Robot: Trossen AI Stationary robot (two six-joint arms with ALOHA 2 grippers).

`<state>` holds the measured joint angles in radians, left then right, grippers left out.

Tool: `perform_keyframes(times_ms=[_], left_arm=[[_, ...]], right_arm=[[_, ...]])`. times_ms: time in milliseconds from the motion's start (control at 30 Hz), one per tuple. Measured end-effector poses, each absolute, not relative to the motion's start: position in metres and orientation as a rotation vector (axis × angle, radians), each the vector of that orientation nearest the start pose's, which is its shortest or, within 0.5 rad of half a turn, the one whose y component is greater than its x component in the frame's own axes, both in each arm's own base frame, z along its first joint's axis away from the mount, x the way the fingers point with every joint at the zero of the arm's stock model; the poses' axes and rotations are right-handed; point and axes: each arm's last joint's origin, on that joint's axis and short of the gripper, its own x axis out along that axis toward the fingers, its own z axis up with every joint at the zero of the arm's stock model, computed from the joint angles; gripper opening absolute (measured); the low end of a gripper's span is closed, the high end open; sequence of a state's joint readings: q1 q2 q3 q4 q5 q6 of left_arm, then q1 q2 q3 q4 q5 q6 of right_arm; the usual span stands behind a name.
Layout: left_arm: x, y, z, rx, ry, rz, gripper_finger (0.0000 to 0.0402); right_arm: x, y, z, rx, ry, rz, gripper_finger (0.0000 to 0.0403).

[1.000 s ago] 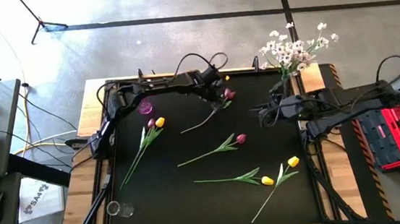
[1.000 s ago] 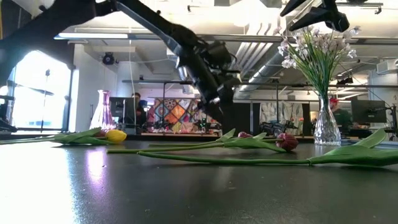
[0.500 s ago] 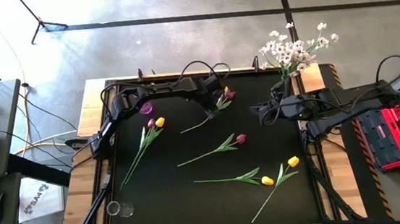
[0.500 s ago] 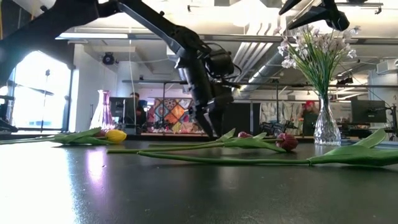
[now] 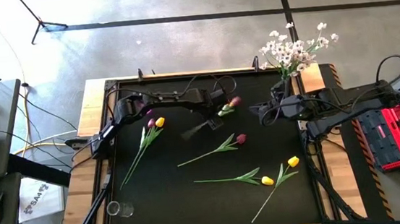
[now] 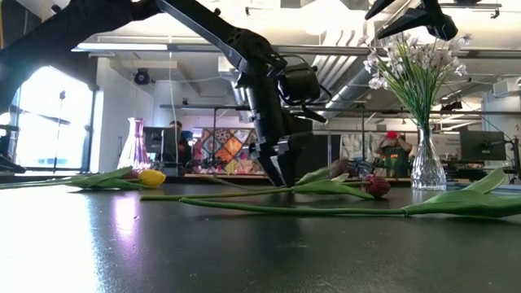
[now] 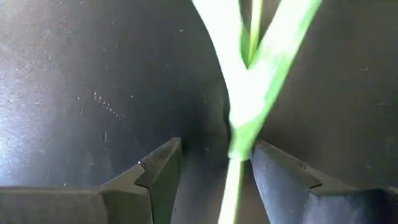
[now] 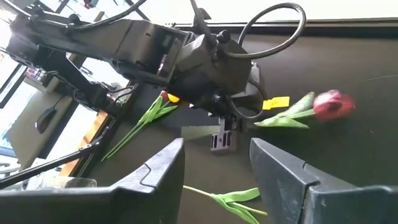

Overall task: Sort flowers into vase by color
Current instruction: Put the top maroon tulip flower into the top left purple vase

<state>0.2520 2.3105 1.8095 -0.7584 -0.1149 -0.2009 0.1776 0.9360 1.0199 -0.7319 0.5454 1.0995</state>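
A dark red tulip (image 5: 233, 102) lies on the black table, its green stem (image 7: 239, 143) running toward the near left. My left gripper (image 5: 214, 121) points down at it, open, with the stem between its fingers just below the leaf fork (image 7: 249, 65); the low view shows the left gripper (image 6: 278, 172) at the table top. My right gripper (image 5: 261, 114) hovers open to the right, also shown as the right gripper (image 8: 217, 163) in its wrist view. White blossoms (image 5: 294, 48) stand in a clear vase (image 6: 426, 167). My left gripper straddles the dark red tulip's stem from above, fingers pointing down and set across it. One finger (image 7: 277, 171) lies against the stem's side (image 7: 241, 148); the other stands apart from it. The stem's free end is tipped up off the table.
A purple vase (image 5: 146, 107) stands at the far left. On the table lie a yellow and a red tulip (image 5: 156, 122), another red tulip (image 5: 241, 138) and two yellow ones (image 5: 266, 181) (image 5: 292, 162). A small clear glass (image 5: 125, 208) sits at the near left corner.
My left gripper came from the far edge toward the near edge and down onto the red tulip's stem. The tulip shifted: its head slid toward the near right and now shows a little higher in the low view.
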Motion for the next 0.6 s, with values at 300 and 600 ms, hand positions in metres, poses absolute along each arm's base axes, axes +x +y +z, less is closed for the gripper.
perform_keyframes(times_ms=[300,600], left_arm=[[0.457,0.118,0.136,-0.263,1.244,0.409,0.0161],[0.457,0.121,0.132,-0.307,1.238,0.447,0.0033]], right_arm=[[0.176,0.016,0.340,0.804,0.355,-0.633,0.0171],[0.176,0.016,0.340,0.789,0.359,-0.631,0.0171]])
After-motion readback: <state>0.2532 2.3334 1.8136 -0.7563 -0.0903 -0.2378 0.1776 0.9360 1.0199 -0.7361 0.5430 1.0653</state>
